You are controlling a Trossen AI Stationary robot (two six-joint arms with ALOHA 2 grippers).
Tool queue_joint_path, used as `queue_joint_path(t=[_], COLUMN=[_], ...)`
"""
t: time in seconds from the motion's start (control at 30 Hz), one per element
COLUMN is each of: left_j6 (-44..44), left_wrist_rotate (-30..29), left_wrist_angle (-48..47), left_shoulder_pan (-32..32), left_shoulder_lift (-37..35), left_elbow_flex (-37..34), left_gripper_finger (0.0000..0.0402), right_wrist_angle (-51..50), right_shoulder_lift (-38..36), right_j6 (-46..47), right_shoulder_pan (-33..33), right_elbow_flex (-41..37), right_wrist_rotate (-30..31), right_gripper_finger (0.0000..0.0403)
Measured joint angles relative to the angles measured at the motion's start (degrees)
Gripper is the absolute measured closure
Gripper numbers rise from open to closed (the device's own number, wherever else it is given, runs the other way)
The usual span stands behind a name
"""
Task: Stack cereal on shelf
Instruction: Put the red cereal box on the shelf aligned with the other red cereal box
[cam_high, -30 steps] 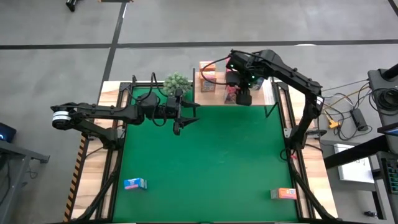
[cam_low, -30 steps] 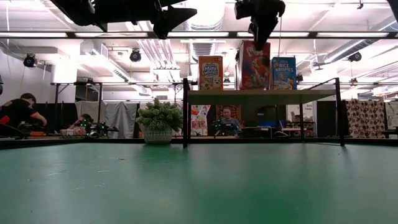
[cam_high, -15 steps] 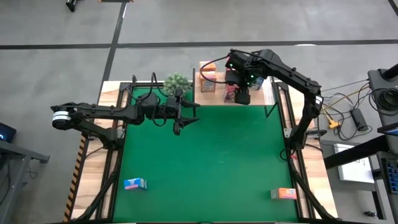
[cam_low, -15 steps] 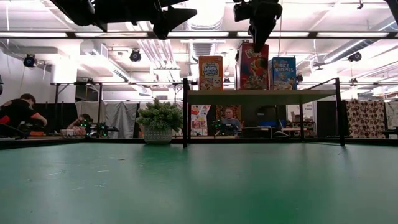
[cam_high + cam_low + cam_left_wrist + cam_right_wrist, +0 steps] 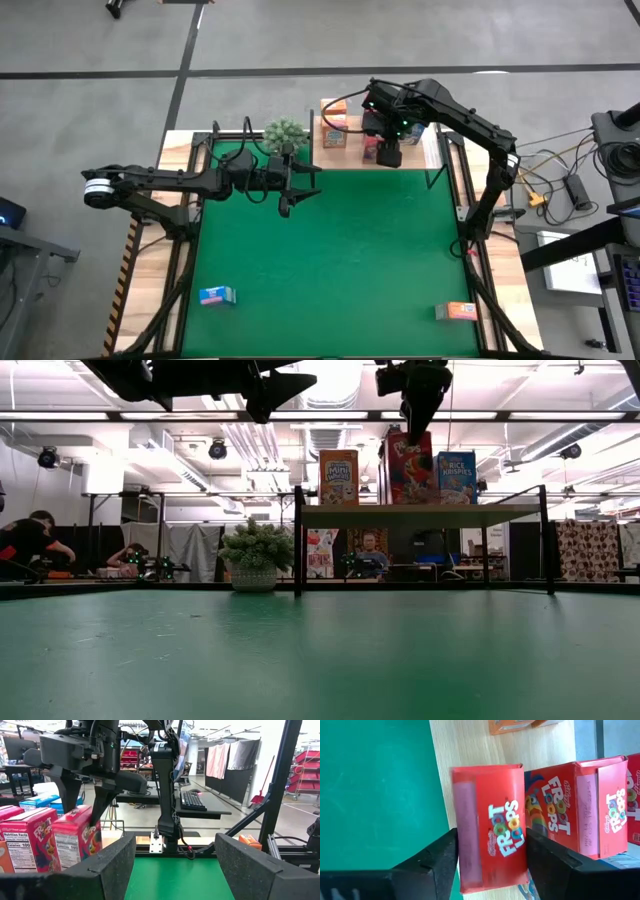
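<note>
Red cereal box [image 5: 492,827] stands on the wooden shelf [image 5: 350,152] between the right end effector [image 5: 492,865] fingers, grip unclear, while the left end effector [image 5: 300,190] hovers wide above the desk [image 5: 330,260].

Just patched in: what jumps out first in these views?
The right gripper sits at the shelf, its jaws straddling a red Froot Loops box beside another red box. The left gripper hovers empty over the green table, where a blue box and an orange box wait near the front corners.
</note>
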Motion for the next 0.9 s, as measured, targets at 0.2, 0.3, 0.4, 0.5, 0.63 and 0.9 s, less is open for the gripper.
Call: queue_joint_path(t=[0.2,0.3,0.4,0.5,0.63,0.9], left_j6=[0.00,0.00,0.00,0.00,0.00,0.00], left_wrist_rotate=[0.00,0.00,0.00,0.00,0.00,0.00], left_wrist_angle=[0.00,0.00,0.00,0.00,0.00,0.00], left_shoulder_pan=[-0.01,0.00,0.00,0.00,0.00,0.00], left_shoulder_lift=[0.00,0.00,0.00,0.00,0.00,0.00], left_elbow_flex=[0.00,0.00,0.00,0.00,0.00,0.00], left_gripper_finger=[0.0146,0.0146,0.0146,0.0146,0.0146,0.0146], right_wrist_angle=[0.03,0.02,-0.02,0.02,-0.04,-1.92], right_shoulder_lift=[0.00,0.00,0.00,-0.02,-0.05,-1.16], right_j6=[-0.22,-0.31,-0.70,0.20,2.05,9.80], right_shoulder_pan=[0.00,0.00,0.00,0.16,0.55,3.39], right_elbow_flex=[0.00,0.00,0.35,1.87,4.70,7.56], right_wrist_rotate=[0.02,0.02,0.02,0.04,0.02,-0.86], right_gripper_finger=[0.0175,0.0167,0.0164,0.0164,0.0170,0.0208])
